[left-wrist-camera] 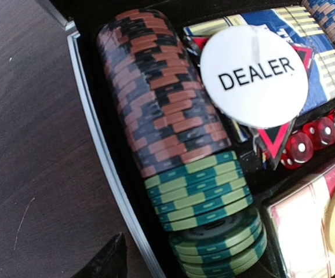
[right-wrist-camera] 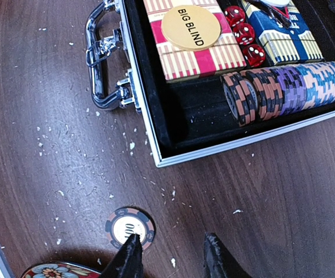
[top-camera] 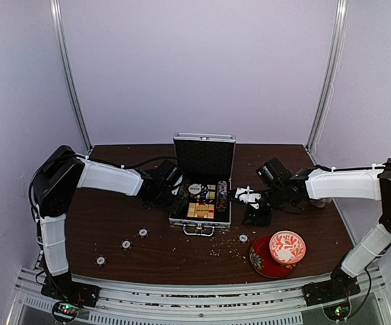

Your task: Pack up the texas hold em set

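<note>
Right gripper (right-wrist-camera: 172, 258): the two dark fingers (right-wrist-camera: 130, 258) stand apart with nothing between them, tips pointing down at the bare table (top-camera: 114, 223).
Loose chip (right-wrist-camera: 130, 227): lies flat on the wood just beside one right fingertip, outside the case.
Right arm: upper link rises from the near-right base. The white forearm runs level toward the centre, and the wrist bends down just right of the case.
Left gripper (top-camera: 171, 191): only one dark fingertip (left-wrist-camera: 106, 260) shows in its wrist view, over the wood just outside the case's left wall. Whether the fingers are apart or together cannot be told.
Left arm: elbow raised at the far left, white forearm stretched right, wrist at the case's left edge.
Briefcase (top-camera: 182, 218): open at the table's centre, lid upright at the back, handle (right-wrist-camera: 101, 58) facing the arms.
Left channel: brown-black chips (left-wrist-camera: 156, 92) on edge in a row, green chips (left-wrist-camera: 205, 197) at its near end.
Right channel: a mixed chip row (right-wrist-camera: 289, 84) on edge, with part of the slot unfilled.
Middle: red-tan card box (right-wrist-camera: 202, 55) with a BIG BLIND button (right-wrist-camera: 190, 27) on top. A blue card box (right-wrist-camera: 289, 37), red dice (left-wrist-camera: 318, 133) and a white DEALER button (left-wrist-camera: 253, 75) sit alongside.
Three chips (top-camera: 126, 244): scattered on the wood, near-left of the case.
Bowl (top-camera: 287, 246): on a red saucer (top-camera: 262, 263), near-right.
</note>
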`<state>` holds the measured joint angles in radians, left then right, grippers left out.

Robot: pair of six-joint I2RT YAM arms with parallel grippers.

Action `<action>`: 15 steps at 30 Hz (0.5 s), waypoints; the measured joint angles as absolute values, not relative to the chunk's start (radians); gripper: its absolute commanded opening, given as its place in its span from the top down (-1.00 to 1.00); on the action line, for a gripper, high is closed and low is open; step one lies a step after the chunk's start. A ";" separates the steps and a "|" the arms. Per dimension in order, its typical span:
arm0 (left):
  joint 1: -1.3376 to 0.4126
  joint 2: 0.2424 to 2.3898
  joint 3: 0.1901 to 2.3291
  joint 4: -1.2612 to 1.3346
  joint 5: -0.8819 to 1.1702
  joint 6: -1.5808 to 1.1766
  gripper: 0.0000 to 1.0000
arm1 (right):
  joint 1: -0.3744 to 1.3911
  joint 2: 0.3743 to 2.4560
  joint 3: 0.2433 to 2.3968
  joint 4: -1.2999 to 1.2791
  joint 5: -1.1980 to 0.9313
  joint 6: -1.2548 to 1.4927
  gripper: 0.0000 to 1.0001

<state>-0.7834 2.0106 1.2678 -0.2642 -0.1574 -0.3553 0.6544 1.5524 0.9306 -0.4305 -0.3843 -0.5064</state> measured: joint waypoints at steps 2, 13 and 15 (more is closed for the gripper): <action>-0.781 2.009 1.268 -0.267 -0.147 -0.350 -0.16 | 0.654 1.554 0.932 -0.431 -0.385 -0.507 0.25; -0.780 1.848 1.213 -0.379 -0.089 -0.338 -0.17 | 0.654 1.560 0.940 -0.438 -0.385 -0.509 0.25; -0.780 1.803 1.199 -0.399 -0.085 -0.339 -0.19 | 0.654 1.560 0.940 -0.438 -0.385 -0.509 0.25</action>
